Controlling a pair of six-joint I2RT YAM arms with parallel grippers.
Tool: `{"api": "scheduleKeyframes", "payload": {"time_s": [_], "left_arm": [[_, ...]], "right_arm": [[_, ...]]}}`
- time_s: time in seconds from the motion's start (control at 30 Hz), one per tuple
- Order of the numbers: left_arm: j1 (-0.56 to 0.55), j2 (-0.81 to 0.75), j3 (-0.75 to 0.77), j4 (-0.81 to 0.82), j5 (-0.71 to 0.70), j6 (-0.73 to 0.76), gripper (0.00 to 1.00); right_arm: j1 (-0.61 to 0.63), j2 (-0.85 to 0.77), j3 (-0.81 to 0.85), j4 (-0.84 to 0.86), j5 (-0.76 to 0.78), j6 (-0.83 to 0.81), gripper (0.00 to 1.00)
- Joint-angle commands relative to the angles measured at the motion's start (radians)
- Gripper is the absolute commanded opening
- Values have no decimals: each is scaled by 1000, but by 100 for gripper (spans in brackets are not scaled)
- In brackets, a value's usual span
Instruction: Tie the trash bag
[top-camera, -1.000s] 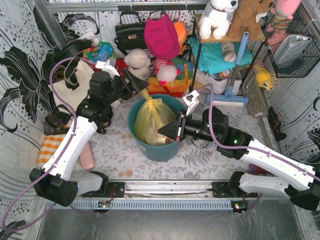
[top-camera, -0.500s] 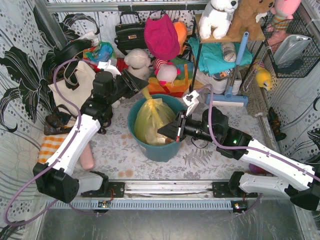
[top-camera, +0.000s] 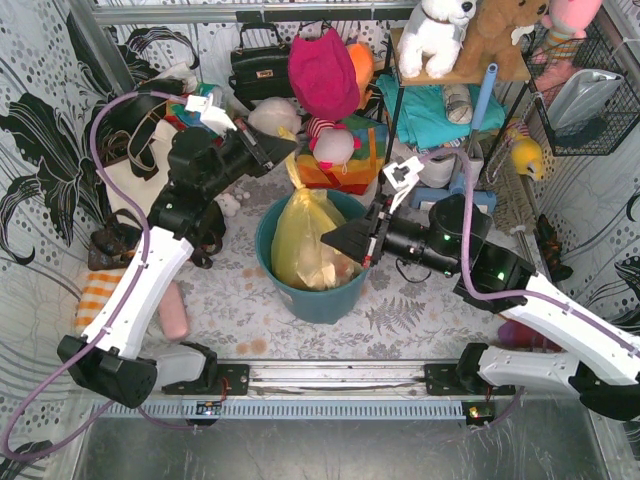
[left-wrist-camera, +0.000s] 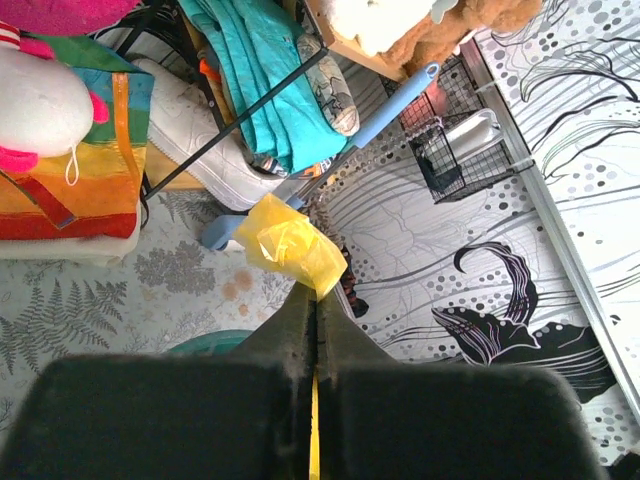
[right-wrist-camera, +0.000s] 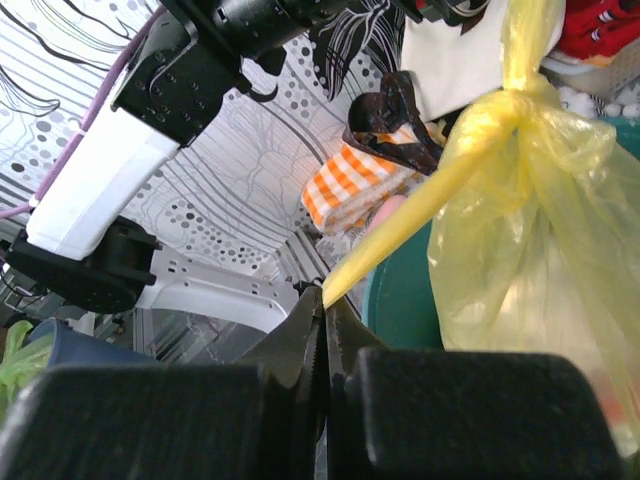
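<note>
Clutter is crowding the far side of the counter (top-camera: 410, 320). A tote (top-camera: 135, 175) is slumping just beside my left arm, and a black handbag (top-camera: 262, 65) is sitting farther back. A heap of plush toys (top-camera: 325, 85) is piling up right behind the teal bin (top-camera: 325, 300). To the right of the heap a black rack (top-camera: 398, 120) is standing with a blue mop handle (top-camera: 478, 115) leaning against it. A wire basket (top-camera: 585, 100) is hanging on the right wall, and an orange checked cloth (top-camera: 100, 295) is lying near the left edge by my left arm.

A pale fern-print cover is lying over the counter, and black-and-white floral sheeting is lining the walls around it.

The trash bag (top-camera: 305, 240) is sitting upright in the bin with its long axis running vertically. Its neck is pointing up and is gathered into a knot (right-wrist-camera: 505, 110). Two tails are leaving that knot.

- One is rising toward the far left into my left gripper (left-wrist-camera: 315, 300), which is pressed together on it — yellow film is flaring out past the fingertips.
- The other is stretching taut down to my right gripper (right-wrist-camera: 322, 295), which is also clamped tight and pinching the strand's end.

From above, my right gripper is sitting against the bag's right flank, over the bin's rim.
</note>
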Motion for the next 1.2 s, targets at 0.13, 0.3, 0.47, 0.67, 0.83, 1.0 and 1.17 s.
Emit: {"api": "scheduleKeyframes", "payload": {"time_s": [0.13, 0.3, 0.47, 0.67, 0.83, 1.0, 1.17], "left_arm": [[-14, 24, -172, 60, -11, 30, 0], [-14, 94, -22, -54, -28, 125, 0], [-14, 104, 152, -106, -30, 168, 0], [-14, 78, 63, -79, 5, 151, 0], [-14, 77, -81, -16, 13, 116, 0], [-14, 114, -14, -59, -3, 148, 0], [-14, 127, 143, -111, -19, 184, 0]], "right_arm": [[4, -111, -279, 66, 12, 150, 0], [4, -90, -202, 14, 18, 106, 0], [4, -46, -3, -82, 9, 22, 0], [4, -107, -92, -85, 41, 55, 0], [5, -152, -257, -13, 52, 133, 0], [4, -126, -210, -21, 42, 105, 0], [4, -83, -30, -112, 33, 10, 0]]}}
